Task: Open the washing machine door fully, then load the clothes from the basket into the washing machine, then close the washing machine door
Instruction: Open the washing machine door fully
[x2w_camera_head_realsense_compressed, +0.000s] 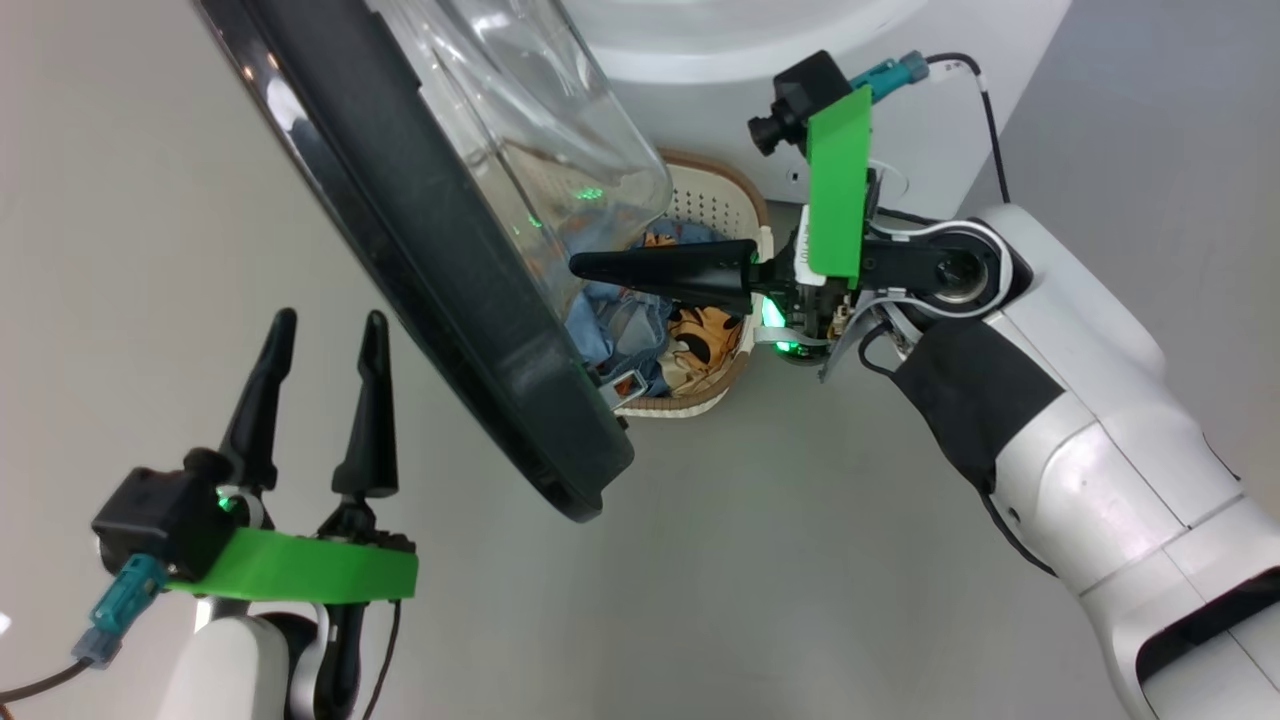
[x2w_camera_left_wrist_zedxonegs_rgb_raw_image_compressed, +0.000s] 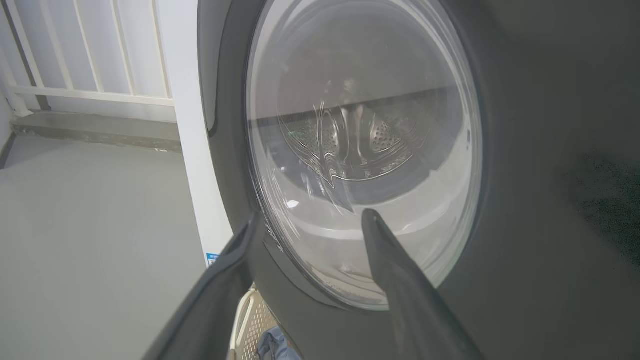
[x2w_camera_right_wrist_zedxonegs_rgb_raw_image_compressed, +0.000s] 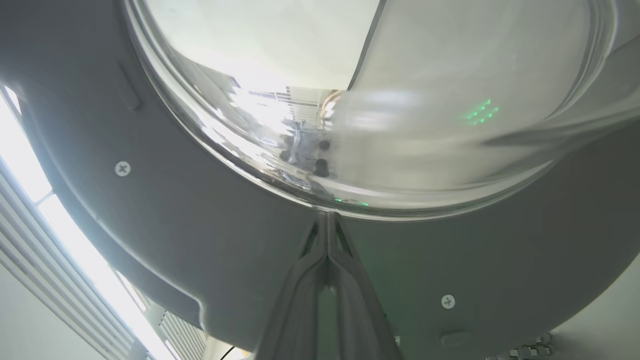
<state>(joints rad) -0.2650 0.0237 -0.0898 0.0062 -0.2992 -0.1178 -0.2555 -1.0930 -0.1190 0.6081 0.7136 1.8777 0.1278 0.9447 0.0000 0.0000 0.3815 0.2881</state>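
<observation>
Standing wide off the washing machine (x2w_camera_head_realsense_compressed: 950, 110), the washing machine door (x2w_camera_head_realsense_compressed: 450, 330) shows edge-on in head view, its long axis diagonal from upper left to lower centre. The outer rim is glossy black. The inner face is matte dark grey with small screws (x2w_camera_right_wrist_zedxonegs_rgb_raw_image_compressed: 122, 168), and the clear glass bowl (x2w_camera_head_realsense_compressed: 520, 110) bulges toward the right.

Right gripper (x2w_camera_head_realsense_compressed: 578, 265): fingers pressed together, holding nothing, pointing left across head view at the inner face. The tips sit just under the bowl's edge and look to be touching the grey plastic, but I can't confirm contact.

Left gripper (x2w_camera_head_realsense_compressed: 330, 318): fingers spread wide and empty, pointing up the view on the door's outer side, apart from it. Its wrist view looks through the glass at the perforated steel drum (x2w_camera_left_wrist_zedxonegs_rgb_raw_image_compressed: 360, 140).

The basket (x2w_camera_head_realsense_compressed: 735, 195) is cream perforated plastic with a brown woven-look rim. It sits on the grey floor (x2w_camera_head_realsense_compressed: 800, 520) by the machine front, partly behind the door. The clothes (x2w_camera_head_realsense_compressed: 700, 340) are inside it, crumpled light blue fabric with an orange and black print.
</observation>
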